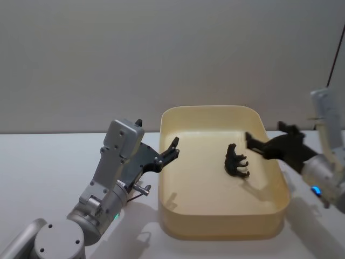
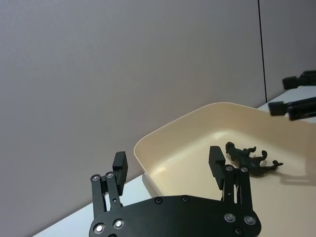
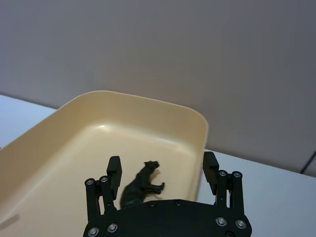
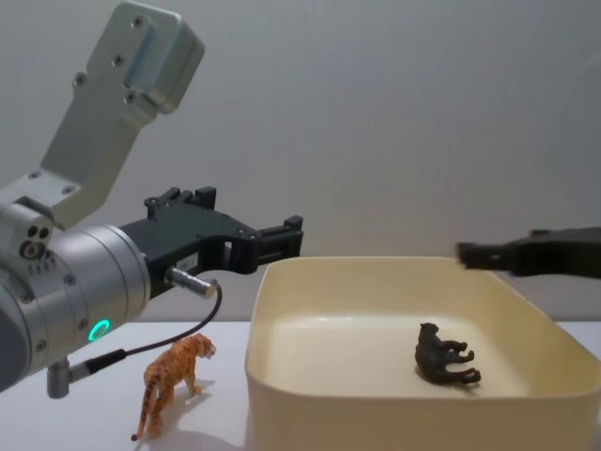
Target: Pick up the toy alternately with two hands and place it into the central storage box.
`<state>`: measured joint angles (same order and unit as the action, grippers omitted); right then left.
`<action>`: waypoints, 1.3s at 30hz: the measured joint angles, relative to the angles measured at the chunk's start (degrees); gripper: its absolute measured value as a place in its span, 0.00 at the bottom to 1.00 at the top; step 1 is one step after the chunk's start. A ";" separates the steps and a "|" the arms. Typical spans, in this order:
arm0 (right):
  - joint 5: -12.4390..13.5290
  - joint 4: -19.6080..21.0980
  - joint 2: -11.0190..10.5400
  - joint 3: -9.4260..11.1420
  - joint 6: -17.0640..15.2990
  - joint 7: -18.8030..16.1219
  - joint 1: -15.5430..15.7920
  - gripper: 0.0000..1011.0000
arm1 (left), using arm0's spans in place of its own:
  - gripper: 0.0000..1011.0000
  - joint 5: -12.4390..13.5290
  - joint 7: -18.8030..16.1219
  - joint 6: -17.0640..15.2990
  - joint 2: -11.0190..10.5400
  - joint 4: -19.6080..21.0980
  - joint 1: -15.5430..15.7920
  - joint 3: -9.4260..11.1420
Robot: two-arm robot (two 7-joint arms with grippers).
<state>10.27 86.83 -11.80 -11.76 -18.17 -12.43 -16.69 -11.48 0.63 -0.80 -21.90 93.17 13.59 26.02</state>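
**Beside the central storage box (image 4: 413, 413): tiger toy (image 4: 172, 379)**

It stands just outside the box's left wall; likely light, stiff, slick plastic, best pinched across the trunk. Left gripper (image 1: 172, 149) hovers over that wall, fingers spread, empty. Right gripper (image 1: 252, 143), likewise spread, hangs over the box's right rim, near a black toy (image 1: 236, 162) lying inside.

cream-yellow storage box (image 4: 376, 421), black animal toy (image 4: 444, 358), orange black-striped tiger toy (image 4: 171, 376)
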 joint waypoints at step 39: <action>6.85 11.84 -11.30 11.14 -5.07 12.24 17.05 0.99 | 0.99 0.00 0.00 0.00 0.00 0.00 0.00 0.00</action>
<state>17.12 98.67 -23.10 -0.62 -23.24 -0.19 0.36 -11.48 0.63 -0.80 -21.90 93.17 13.59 26.02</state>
